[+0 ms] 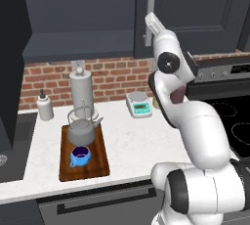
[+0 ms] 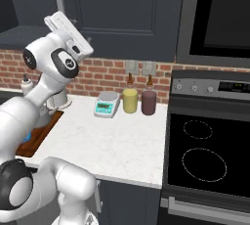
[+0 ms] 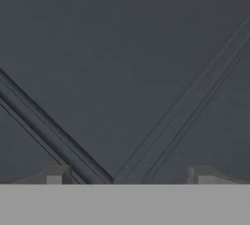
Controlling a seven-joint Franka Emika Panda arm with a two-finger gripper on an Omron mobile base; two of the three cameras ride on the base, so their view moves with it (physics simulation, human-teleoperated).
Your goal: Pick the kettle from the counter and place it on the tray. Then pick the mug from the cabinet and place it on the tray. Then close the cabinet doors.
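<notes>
1. The cabinet point(image 1: 97, 13) spans the wall above the counter point(image 1: 132, 141). In the left base view its right-hand door point(image 1: 195, 9) lies shut or nearly so, flat to the front, with a long silver bar handle point(image 1: 150, 11) standing upright near its left edge. At the far left a dark panel point(image 1: 12, 62) hangs edge-on toward the camera — I judge this to be the other door, swung open.

2. The arm reaches up from the base, its hand point(image 1: 156, 25) raised against the right-hand door, just beside the lower end of the bar handle. The hand view looks square onto the dark panelled face, grooves running diagonally because the hand is rolled.

3. The tray point(image 1: 101, 163) lies on the counter at the left, its long side running from the wall toward the front edge. It is well below and to the left of the hand.

4. The kettle point(image 1: 84, 130) sits on the back half of the tray, wire handle arched upright and spout pointing right.

5. The mug point(image 1: 80, 156) sits on the front half of the tray, just in front of the kettle.

6. The gripper point(image 3: 128, 172) stands wide with nothing between its tips, both close to the door face.

7. With both items on the tray, only the doors remain. The open door lies far to the left of the hand, its long axis vertical — the coming push likely has to start there.
</notes>
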